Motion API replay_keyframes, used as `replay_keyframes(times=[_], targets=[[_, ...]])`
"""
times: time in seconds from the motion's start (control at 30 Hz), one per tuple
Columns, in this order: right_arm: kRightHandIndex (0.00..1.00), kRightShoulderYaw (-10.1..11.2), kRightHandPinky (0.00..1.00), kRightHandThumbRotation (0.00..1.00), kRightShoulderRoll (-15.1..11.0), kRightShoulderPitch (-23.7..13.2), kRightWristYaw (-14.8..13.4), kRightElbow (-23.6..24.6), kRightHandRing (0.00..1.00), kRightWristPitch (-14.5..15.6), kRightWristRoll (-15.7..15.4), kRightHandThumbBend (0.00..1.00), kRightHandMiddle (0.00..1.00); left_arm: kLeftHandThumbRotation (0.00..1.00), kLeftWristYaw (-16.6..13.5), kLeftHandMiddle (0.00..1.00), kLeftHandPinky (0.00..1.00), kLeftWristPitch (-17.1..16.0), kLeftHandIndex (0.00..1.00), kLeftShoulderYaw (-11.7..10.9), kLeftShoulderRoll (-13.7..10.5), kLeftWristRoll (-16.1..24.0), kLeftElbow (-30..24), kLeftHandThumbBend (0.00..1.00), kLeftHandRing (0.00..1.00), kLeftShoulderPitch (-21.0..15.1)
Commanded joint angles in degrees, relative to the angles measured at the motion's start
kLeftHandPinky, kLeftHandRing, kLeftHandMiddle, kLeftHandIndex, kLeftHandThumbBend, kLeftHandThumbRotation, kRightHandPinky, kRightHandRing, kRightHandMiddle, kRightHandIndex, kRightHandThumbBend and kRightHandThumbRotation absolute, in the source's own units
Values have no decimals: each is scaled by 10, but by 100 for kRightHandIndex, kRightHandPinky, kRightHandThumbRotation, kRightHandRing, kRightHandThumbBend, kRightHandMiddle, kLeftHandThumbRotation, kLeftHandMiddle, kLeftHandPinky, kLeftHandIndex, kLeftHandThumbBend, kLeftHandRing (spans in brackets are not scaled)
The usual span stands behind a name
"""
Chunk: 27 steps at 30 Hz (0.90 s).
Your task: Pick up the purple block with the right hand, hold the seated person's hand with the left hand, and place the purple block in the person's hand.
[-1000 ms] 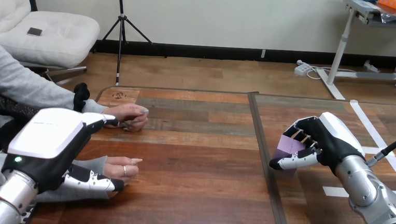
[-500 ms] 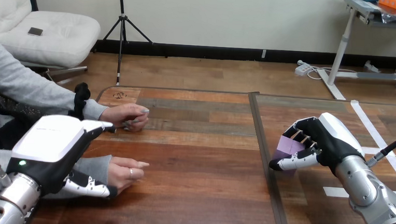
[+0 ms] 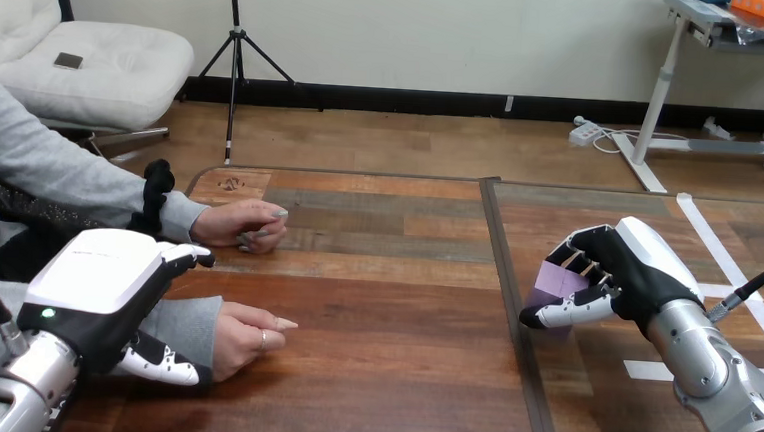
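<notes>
The purple block [image 3: 557,285] sits in my right hand [image 3: 627,266], at the table's right half and a little above the wood. The fingers curl over its top and the thumb presses across its near face. At the lower left my left hand [image 3: 103,294] lies over the person's nearer wrist [image 3: 186,322], thumb below the grey sleeve and fingers stretched out above the far side. The person's nearer hand [image 3: 245,336] sticks out to the right of my left hand, resting on the table with its fingers loosely bent. Nothing lies in it.
The person's other hand [image 3: 245,224] rests in a loose fist farther back on the table's left. A dark seam [image 3: 502,283] runs front to back through the table's middle. White tape lines [image 3: 727,267] cross the right part.
My left hand has sunk lower over the person's wrist, and the person's nearer hand has slid a little right. My right hand and the block have stayed put.
</notes>
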State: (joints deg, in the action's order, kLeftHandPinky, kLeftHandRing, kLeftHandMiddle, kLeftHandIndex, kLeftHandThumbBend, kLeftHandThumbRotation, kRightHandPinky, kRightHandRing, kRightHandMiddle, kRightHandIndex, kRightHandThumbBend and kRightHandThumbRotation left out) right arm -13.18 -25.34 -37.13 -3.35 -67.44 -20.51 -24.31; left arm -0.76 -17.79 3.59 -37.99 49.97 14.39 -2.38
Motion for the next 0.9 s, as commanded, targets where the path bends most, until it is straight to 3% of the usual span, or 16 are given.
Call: replay_keyframes(times=[0.0,0.53,0.87], targets=[[49,13,42,0,-18,-48,-4,25,46,-10,9,71,49,32,6,81,79,5,81,11,-22,-8,7,100,79,-48],[49,14,40,0,-18,-49,-7,23,44,-11,8,71,48,31,37,82,81,25,82,35,-35,-2,43,100,80,-76],[49,14,40,0,-18,-47,-7,24,44,-14,9,71,48,29,14,80,79,35,81,56,-37,8,78,100,79,-94]])
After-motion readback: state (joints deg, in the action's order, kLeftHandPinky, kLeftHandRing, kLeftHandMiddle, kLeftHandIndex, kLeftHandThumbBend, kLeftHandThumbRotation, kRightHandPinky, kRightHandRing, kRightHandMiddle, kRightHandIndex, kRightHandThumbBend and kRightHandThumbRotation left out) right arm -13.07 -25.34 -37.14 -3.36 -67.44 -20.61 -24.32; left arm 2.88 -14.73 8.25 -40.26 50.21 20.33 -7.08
